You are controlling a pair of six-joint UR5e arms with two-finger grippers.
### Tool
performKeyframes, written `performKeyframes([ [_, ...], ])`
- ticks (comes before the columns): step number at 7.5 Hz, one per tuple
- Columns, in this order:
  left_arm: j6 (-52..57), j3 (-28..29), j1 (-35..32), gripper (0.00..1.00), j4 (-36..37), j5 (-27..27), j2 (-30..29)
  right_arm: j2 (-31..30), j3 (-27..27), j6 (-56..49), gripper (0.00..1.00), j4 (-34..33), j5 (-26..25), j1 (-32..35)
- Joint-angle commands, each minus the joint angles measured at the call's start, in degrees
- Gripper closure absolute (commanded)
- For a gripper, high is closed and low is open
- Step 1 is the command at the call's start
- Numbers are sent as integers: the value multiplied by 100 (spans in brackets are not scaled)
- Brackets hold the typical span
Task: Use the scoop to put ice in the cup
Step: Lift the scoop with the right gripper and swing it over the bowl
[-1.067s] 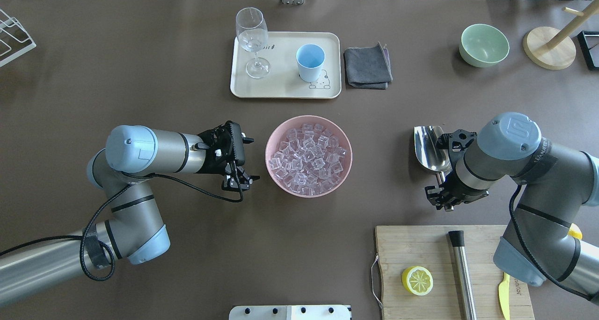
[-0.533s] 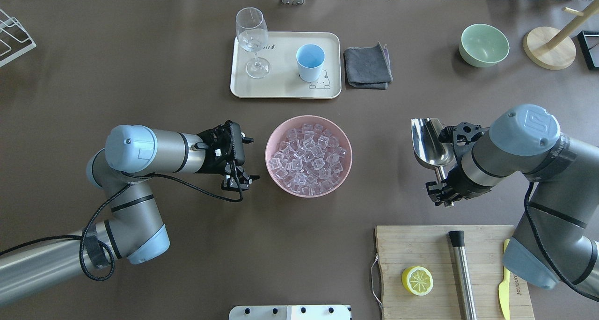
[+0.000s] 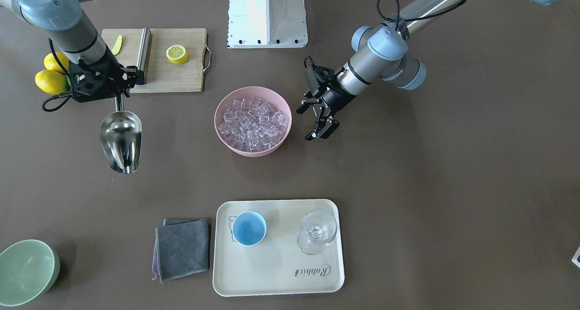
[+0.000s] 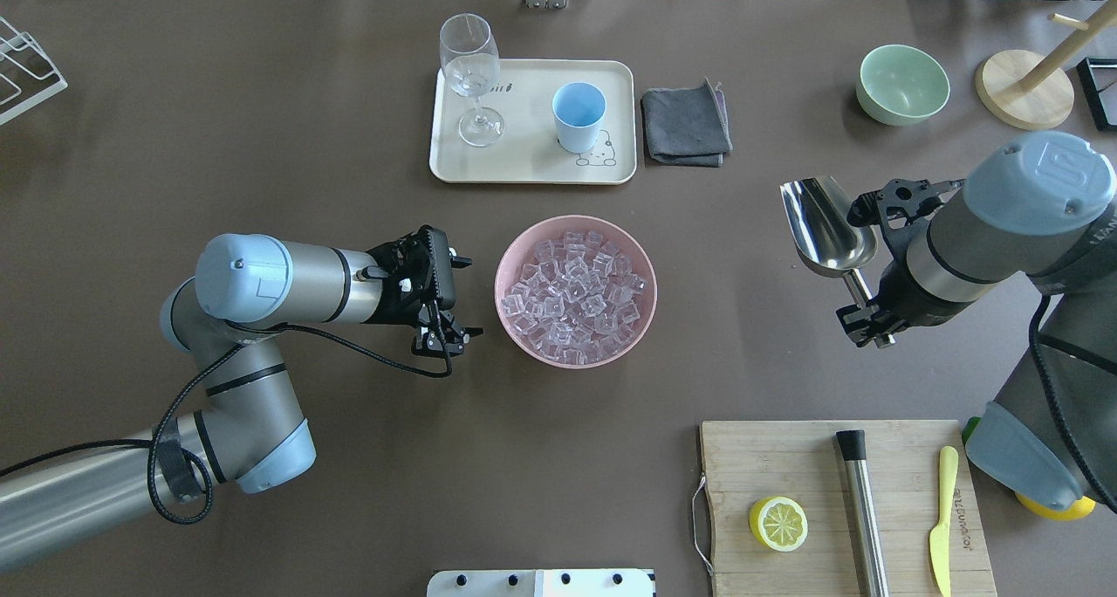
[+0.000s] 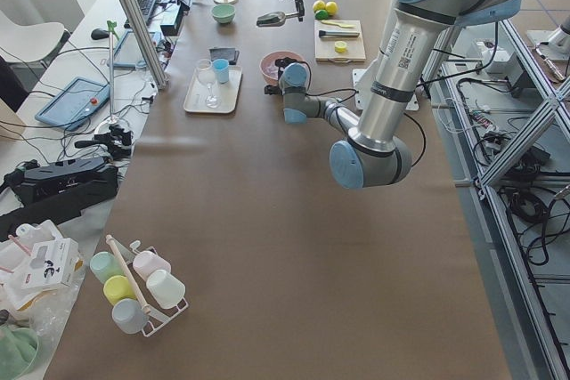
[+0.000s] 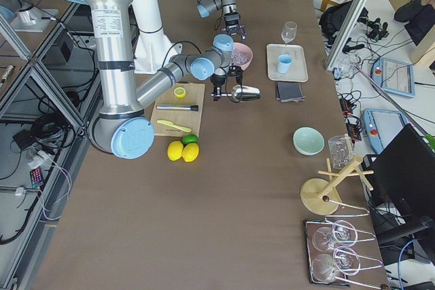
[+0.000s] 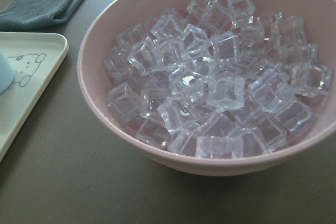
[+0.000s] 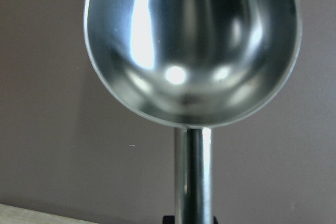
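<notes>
Open table [image 4: 724,318] between scoop [image 4: 825,226] and bowl [image 4: 500,287] of ice [image 4: 576,296], empty trough at eleven o'clock from right gripper [image 4: 864,322] clamping its handle, left gripper [image 3: 308,123] fingers apart

The ice [image 4: 576,296], many small clear cubes, lay heaped in a pink bowl [image 4: 501,276] at the middle of the bench [image 4: 262,99]. The cup [image 4: 579,115], small, round and light blue, stood upright and empty on a cream tray [image 4: 524,156] beyond the bowl. The scoop [image 4: 826,226], shiny steel with an empty trough, hung above the bench well apart from the bowl, its rod handle clamped in the right end effector [image 4: 864,322].
</notes>
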Motion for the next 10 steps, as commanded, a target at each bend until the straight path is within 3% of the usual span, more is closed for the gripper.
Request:
performKeyframes([
  [1, 9, 0, 2, 1, -4, -9, 18, 136, 234, -1515, 100, -733, -232, 409],
  [2, 9, 0, 2, 1, -13, -9, 18, 180, 244, -1699, 100, -907, -145, 426],
  [3, 9, 0, 2, 1, -13, -9, 18, 563, 226, -2980, 100, -1988, 291, 444],
  [4, 9, 0, 2, 1, -13, -35, 18, 1219, 235, -3959, 100, -3313, 400, 453],
  [8, 9, 0, 2, 1, -13, -158, 44, 2619, 174, -3952, 100, -5131, 383, 296],
  [10, 9, 0, -6, 1, -22, -167, 53, 3708, -281, -3820, 100, -6405, 384, -125],
])
